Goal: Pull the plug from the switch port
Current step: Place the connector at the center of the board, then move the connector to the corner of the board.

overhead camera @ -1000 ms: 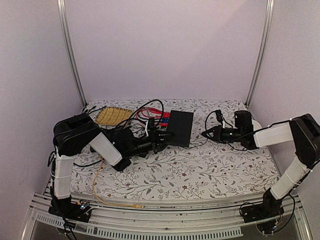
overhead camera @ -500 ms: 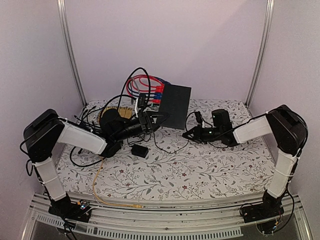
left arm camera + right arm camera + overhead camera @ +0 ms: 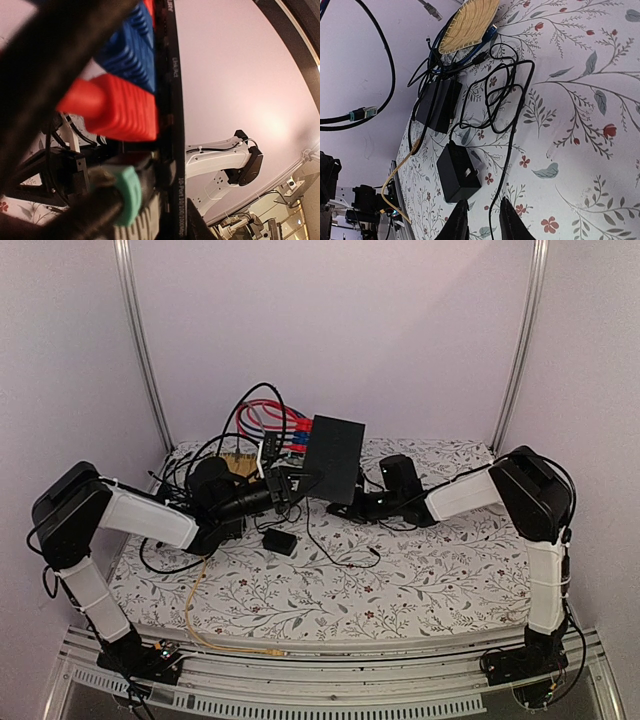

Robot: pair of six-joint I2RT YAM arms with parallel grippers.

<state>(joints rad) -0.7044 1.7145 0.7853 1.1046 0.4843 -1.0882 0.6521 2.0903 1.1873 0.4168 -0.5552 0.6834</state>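
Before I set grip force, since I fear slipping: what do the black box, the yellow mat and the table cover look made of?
Black box: probably painted metal or hard plastic; flat, matte, sharp-edged. Yellow mat: woven straw or bamboo, by its ribbed weave. Table cover: likely printed cloth or vinyl; floral print, little gloss.

Left arm (image 3: 150,518): white link shells, black joint housings.
Right arm (image 3: 462,495): same colours, thin black cable.
Right tool (image 3: 482,223): two black tapered fingers.

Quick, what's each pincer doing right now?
Left pincer: closed at the port edge of the switch, holding it up; exact contact unclear.
Right pincer: slightly open, nothing in the gap.
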